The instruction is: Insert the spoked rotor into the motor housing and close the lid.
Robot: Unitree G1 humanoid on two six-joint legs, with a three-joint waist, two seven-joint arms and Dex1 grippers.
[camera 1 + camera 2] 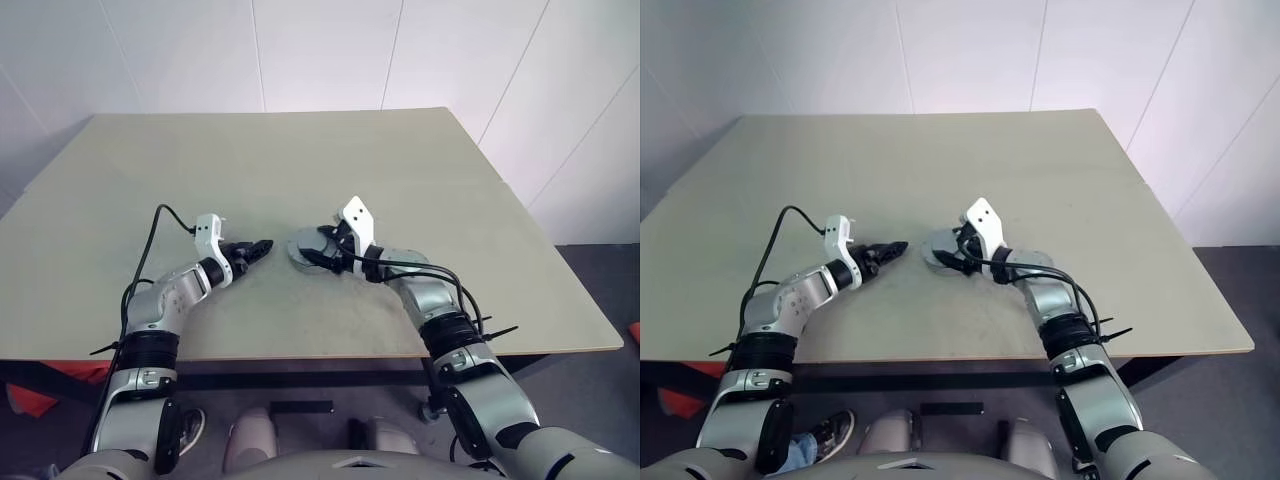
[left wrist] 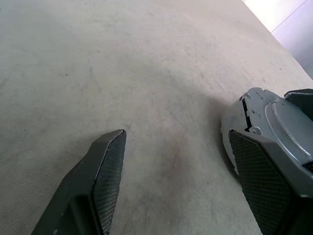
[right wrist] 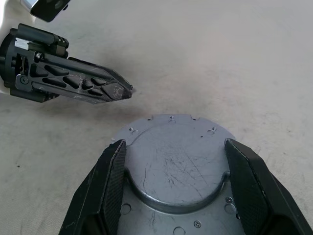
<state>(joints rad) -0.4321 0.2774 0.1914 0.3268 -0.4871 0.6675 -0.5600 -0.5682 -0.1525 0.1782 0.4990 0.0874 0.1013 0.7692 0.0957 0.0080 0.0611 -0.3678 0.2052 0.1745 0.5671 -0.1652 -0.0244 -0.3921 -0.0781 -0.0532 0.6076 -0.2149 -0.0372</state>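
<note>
Centrally, right gripper [image 3: 174, 143] poised low over a round grey metal disc, the lid [image 3: 171, 181], plain face upward. Black ribbed fingers [image 3: 110, 186] held well apart, one on each side of the lid's raised circular centre, close against its edges; impossible to say whether actually pressing on it. Pointing forward and toward the robot's left, tilted slightly downward.

Beneath those fingers, lid lying flat, with a scratched domed middle, a flatter outer flange and small screw holes dotted around the rim. Seen from the left wrist, showing a thick grey side wall with a dark slot under the top face; unclear what sits below or inside it.

Just beside the lid on the robot's left, left gripper [image 2: 178, 133], also spread open and holding nothing. One black textured finger [image 2: 259, 176] right next to the lid's side wall, the other out over bare tabletop. Tips aimed forward and to the right, toward the lid and the right gripper, angled a little downward. Seen from the right wrist as a dark latticed finger ending close to the lid's far edge, not touching it.

Underneath everything, broad pale beige table [image 1: 300, 160] with a matte, faintly scuffed surface. Behind, white panelled wall.
</note>
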